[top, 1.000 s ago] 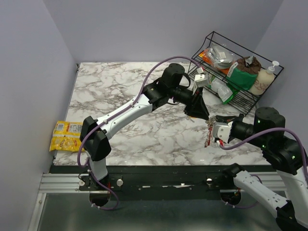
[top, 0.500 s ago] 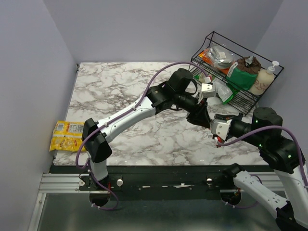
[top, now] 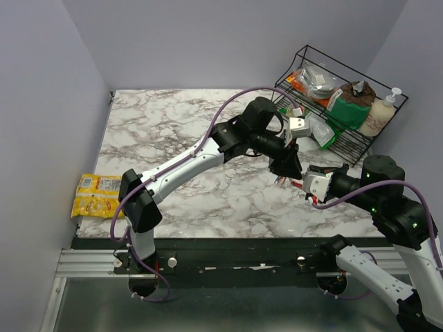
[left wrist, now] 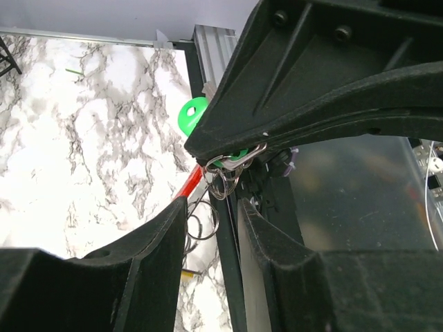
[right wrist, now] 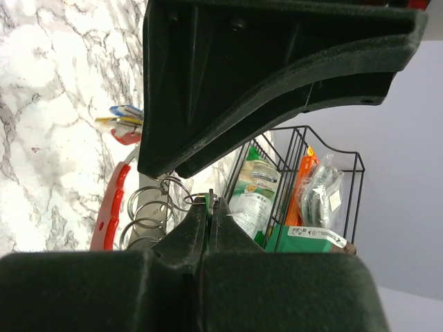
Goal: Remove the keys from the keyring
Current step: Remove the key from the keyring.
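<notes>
The keyring (right wrist: 111,207), red on one side and grey metal on the other, hangs above the table between my two grippers; its red side also shows in the left wrist view (left wrist: 188,188). Small metal rings (right wrist: 145,207) hang on it. My right gripper (right wrist: 210,200) is shut on a green key (left wrist: 192,111). Blue, yellow and red keys (right wrist: 123,121) dangle beyond, and show from above (top: 282,181). My left gripper (left wrist: 212,204) is part open at the keyring, its jaws a narrow gap apart. From above, the left gripper (top: 289,169) nearly touches the right gripper (top: 309,185).
A black wire rack (top: 339,104) with packets and a soap bottle (top: 379,114) stands at the back right, close behind the grippers. A yellow snack packet (top: 97,195) lies at the table's left edge. The table's black front rail (left wrist: 228,277) runs along the table's edge.
My left gripper has moved only slightly and opened a little. The key bundle has swung up and left, from below the right gripper to under the left one.
</notes>
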`<state>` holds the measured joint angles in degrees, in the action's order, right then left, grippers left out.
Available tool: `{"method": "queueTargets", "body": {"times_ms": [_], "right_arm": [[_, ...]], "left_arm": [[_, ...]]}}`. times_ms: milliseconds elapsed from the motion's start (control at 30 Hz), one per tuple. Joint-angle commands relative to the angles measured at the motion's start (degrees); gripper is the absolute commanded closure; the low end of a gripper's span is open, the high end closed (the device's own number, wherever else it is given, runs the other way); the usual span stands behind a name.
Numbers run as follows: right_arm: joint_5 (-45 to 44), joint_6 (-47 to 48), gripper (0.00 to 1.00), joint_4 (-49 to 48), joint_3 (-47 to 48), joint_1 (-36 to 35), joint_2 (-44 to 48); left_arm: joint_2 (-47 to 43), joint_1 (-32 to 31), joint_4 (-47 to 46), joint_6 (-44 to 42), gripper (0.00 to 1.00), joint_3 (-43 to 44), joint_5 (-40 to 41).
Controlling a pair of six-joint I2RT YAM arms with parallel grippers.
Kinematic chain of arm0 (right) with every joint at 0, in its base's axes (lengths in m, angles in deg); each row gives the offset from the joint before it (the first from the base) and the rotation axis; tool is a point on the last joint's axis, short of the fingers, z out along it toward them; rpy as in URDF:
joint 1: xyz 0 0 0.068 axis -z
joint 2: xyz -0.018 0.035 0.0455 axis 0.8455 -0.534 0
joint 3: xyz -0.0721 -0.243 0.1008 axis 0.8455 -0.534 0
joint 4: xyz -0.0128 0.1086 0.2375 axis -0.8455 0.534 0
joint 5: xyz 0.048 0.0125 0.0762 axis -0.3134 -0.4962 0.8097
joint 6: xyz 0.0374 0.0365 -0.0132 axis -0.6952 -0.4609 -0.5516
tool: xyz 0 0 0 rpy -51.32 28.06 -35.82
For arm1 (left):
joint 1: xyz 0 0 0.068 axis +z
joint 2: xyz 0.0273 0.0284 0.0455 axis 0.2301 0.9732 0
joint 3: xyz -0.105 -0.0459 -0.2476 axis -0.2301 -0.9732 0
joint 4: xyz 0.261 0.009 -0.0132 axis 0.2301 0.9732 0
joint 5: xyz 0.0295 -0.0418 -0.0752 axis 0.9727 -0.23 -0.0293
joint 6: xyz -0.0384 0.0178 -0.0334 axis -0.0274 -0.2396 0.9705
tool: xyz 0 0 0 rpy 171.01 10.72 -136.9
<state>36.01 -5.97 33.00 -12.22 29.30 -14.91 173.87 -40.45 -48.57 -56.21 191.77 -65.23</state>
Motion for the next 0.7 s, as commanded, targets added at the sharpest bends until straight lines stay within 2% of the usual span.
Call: {"method": "queueTargets", "body": {"times_ms": [0,433,667], "right_arm": [[1.4,-1.1,0.99,-2.2,-0.3,0.1,0.5],[0.5,-1.0,0.99,-3.1,-1.3,0.1,0.0],[0.5,-1.6,0.99,-3.4,-0.3,0.1,-0.2]], "left_arm": [[1.1,-0.4,0.9,-1.0,0.55,1.8,1.9],[1.2,-0.7,1.5,-0.3,0.55,4.1,2.6],[2.0,-1.7,2.3,-1.0,0.65,3.9,2.4]]}}
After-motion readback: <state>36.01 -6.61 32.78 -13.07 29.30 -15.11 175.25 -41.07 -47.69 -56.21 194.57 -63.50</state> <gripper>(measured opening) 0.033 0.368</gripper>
